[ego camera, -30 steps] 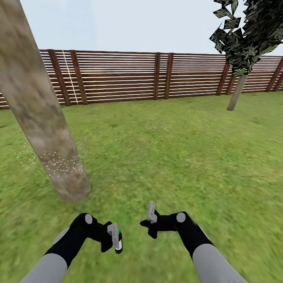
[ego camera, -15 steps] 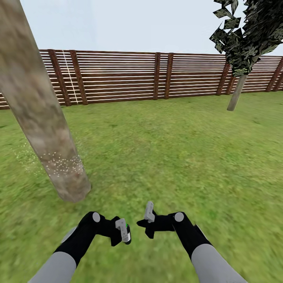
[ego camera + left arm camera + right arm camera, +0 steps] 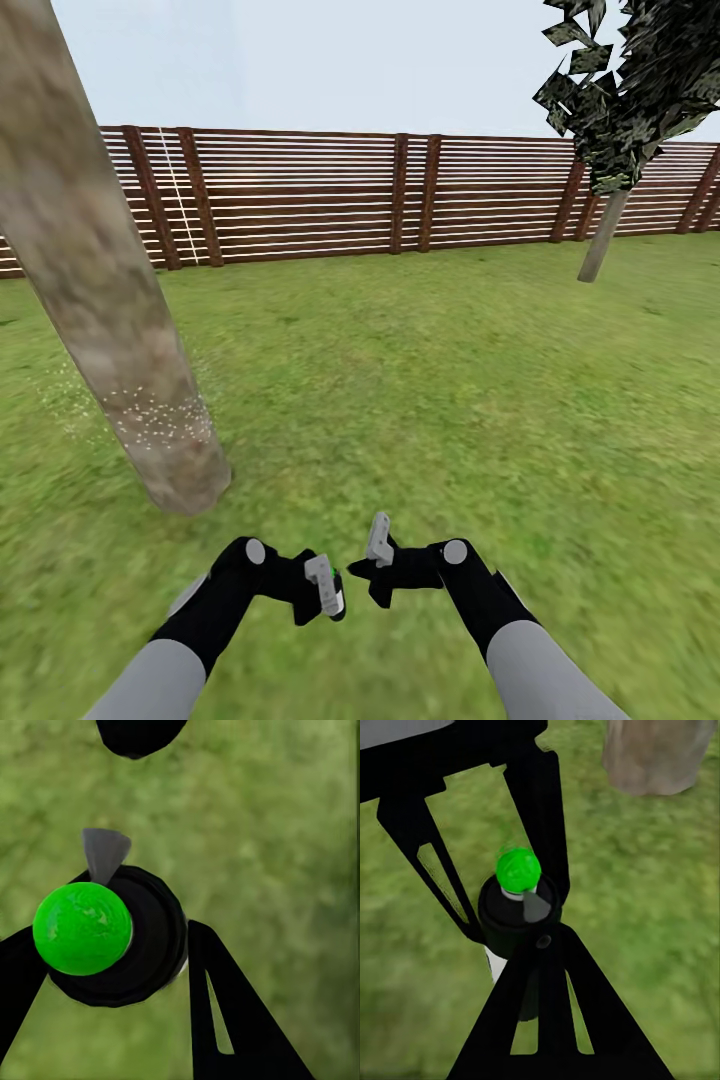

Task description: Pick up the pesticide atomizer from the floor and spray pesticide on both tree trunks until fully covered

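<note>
Gripping pesticide atomizer (image 3: 335, 603), left fingers (image 3: 322, 585) clamped around it over grass; right fingers (image 3: 379, 538) closed, empty.

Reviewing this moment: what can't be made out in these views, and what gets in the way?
- Near tree trunk: crown cut off by the head view's top edge.
- Pesticide atomizer: lower body hidden behind a right gripper finger in the right wrist view; in the head view, too small behind the left gripper.
- Far tree: spray coverage too distant to judge.
</note>
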Tool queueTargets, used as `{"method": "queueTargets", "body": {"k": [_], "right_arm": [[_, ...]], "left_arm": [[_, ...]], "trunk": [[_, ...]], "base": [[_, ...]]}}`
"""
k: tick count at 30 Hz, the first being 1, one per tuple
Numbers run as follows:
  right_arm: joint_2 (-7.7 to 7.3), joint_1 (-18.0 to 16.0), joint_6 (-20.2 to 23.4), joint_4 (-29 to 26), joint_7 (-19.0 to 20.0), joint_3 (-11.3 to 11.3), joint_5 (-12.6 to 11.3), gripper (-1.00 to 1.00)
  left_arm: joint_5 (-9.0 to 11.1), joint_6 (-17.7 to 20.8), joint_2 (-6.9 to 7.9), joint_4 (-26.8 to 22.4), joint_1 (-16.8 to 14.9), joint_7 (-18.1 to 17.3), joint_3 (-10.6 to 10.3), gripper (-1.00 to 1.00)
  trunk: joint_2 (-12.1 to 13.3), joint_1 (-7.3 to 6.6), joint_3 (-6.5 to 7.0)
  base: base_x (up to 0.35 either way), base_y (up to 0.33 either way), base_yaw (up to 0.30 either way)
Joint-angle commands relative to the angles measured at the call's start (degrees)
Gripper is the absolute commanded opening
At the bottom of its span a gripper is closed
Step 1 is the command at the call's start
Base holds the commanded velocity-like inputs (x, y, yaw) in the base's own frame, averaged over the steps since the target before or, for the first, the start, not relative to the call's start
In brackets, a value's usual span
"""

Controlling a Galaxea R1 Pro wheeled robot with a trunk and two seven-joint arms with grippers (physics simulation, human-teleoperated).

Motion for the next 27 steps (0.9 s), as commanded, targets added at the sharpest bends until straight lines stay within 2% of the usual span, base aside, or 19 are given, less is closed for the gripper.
{"method": "queueTargets", "body": {"k": [1,6,27], "right_arm": [[0.09,0.0,-0.3,0.0,0.3,-0.4,0.5,-1.0],[0.09,0.0,-0.3,-0.1,0.3,-0.4,0.5,-1.0],[0.09,0.0,-0.3,-0.3,0.3,-0.4,0.5,-1.0]], "left_arm": [[-0.1,0.4,-0.17,-0.1,0.0,-0.3,0.0,-1.0],[0.3,0.5,-0.22,-1.6,0.0,-0.4,0.0,-1.0],[0.4,0.4,-2.0,-1.2,0.2,-0.2,0.1,-1.0]], "trunk": [[0.0,-0.01,-0.05],[0.0,-0.01,-0.05],[0.0,-0.01,-0.05]], "base": [[0.0,0.0,0.0],[0.0,0.0,0.0],[0.0,0.0,0.0]]}}
